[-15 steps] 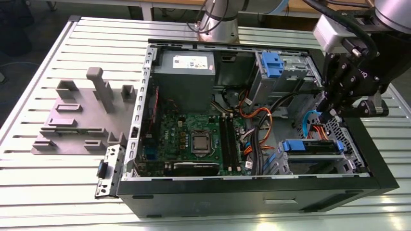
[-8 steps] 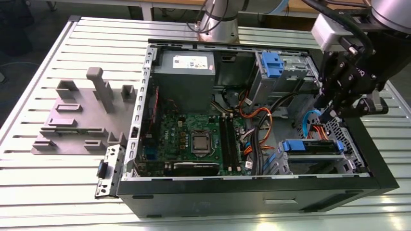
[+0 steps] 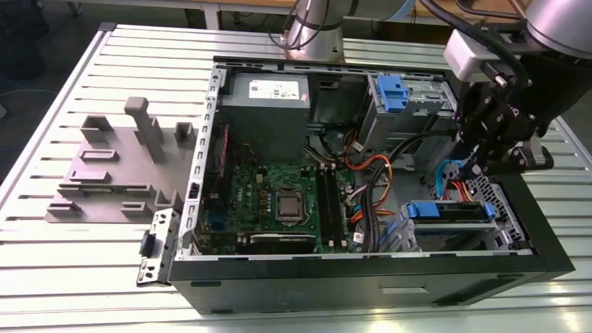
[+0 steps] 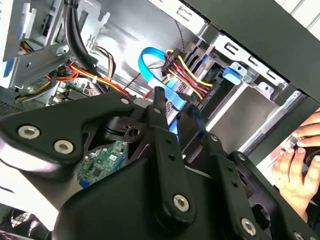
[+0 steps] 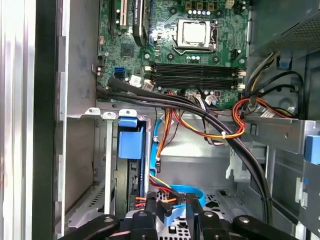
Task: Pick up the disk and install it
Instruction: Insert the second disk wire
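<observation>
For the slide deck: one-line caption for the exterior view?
Gripper poised inside the open PC case, above the drive bay with its blue latch.

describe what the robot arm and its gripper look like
The arm is smooth silver-grey tube with black cables running along it and a pale grey box at the wrist. The gripper is matte black, built of jointed link bars fastened with silver screws, seen close in the second wrist view.

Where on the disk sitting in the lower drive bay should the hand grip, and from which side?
Probably the blue frame end of the disk, pinched across its thin width from above, through the case's open side. It appears to sit edge-up between the metal bay walls, leaving that top edge exposed. A blue cable hangs close beside it.
</observation>
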`<action>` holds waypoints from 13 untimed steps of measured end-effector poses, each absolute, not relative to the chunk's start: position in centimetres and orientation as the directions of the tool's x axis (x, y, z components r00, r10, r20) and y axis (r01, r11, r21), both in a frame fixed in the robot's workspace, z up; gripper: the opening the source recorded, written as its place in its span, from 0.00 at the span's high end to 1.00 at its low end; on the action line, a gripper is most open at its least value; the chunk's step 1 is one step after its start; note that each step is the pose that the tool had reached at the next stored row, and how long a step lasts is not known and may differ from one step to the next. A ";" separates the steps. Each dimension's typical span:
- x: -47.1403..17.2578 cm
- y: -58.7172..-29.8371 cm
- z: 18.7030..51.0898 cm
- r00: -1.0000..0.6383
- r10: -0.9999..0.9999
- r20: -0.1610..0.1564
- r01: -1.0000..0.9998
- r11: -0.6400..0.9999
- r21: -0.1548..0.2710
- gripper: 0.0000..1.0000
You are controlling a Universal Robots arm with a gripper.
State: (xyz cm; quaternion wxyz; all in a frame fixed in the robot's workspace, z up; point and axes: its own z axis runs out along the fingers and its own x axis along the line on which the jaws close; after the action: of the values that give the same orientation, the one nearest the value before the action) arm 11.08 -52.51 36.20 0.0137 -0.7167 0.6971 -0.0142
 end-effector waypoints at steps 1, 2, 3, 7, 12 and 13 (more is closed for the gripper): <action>11.1 -52.5 36.1 0.028 -1.000 0.003 -0.999 -0.028 -0.039 0.63; 11.1 -52.5 36.0 0.028 -1.000 0.004 -0.999 -0.028 -0.039 0.63; 11.1 -52.5 35.9 0.028 -1.000 0.006 -0.999 -0.028 -0.039 0.63; 11.1 -52.4 35.5 0.028 -1.000 0.010 -0.999 -0.028 -0.039 0.77; 11.1 -52.4 35.2 0.028 -0.999 0.017 -0.999 -0.029 -0.039 0.79; 11.1 -52.4 35.1 0.028 -0.999 0.020 -0.999 -0.029 -0.039 0.79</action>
State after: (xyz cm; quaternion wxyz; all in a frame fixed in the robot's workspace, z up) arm 11.08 -52.38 35.10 0.0068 -0.7168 0.6969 -0.0209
